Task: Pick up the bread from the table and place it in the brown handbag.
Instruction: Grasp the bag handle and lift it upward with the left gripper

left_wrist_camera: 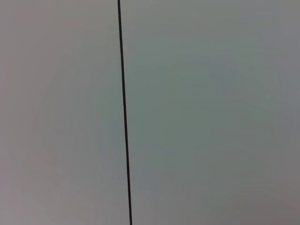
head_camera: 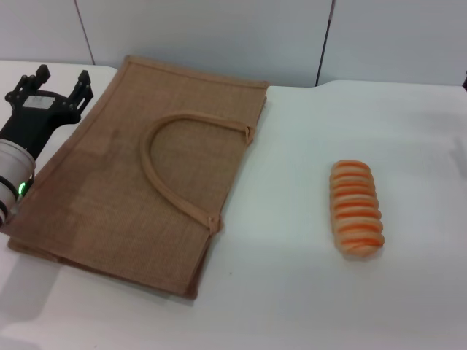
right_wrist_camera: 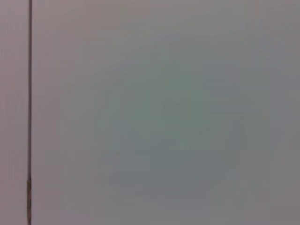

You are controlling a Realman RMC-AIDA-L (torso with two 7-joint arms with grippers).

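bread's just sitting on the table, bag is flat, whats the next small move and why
Probably bring the right arm in over the bread. The loaf lies untouched on the table, on the robot's right, apart from the brown handbag, which lies flat. The left hand sits open at the bag's far left corner, far from the loaf. The right hand is not in view.

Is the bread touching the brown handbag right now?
Apart. The head view shows the bread lying on the table with a wide strip of bare white tabletop between it and the brown handbag.
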